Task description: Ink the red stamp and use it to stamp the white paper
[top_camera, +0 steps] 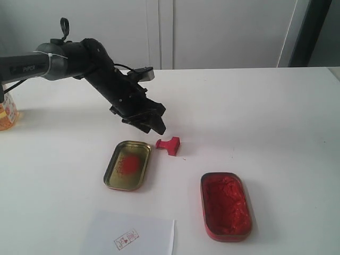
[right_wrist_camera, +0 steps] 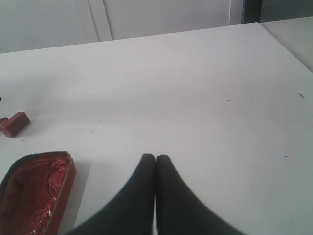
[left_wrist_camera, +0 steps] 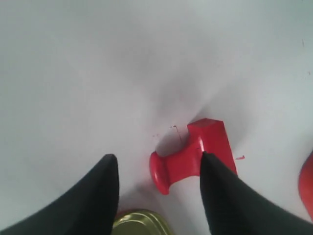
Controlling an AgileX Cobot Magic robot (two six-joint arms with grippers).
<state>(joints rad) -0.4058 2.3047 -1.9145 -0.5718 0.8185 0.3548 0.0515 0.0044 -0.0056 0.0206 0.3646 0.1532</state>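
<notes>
Where the exterior view takes in the table, the red stamp (top_camera: 169,144) lies on its side just below the left gripper (top_camera: 155,126), handle toward the gold tin (top_camera: 127,164) and the white paper (top_camera: 130,236) well apart. Left wrist view: jaws wide, gripping nothing, the stamp's long axis running finger to finger. Right wrist view: right gripper (right_wrist_camera: 155,159) closed, empty and farther from the stamp, so the left arm is nearer.
</notes>
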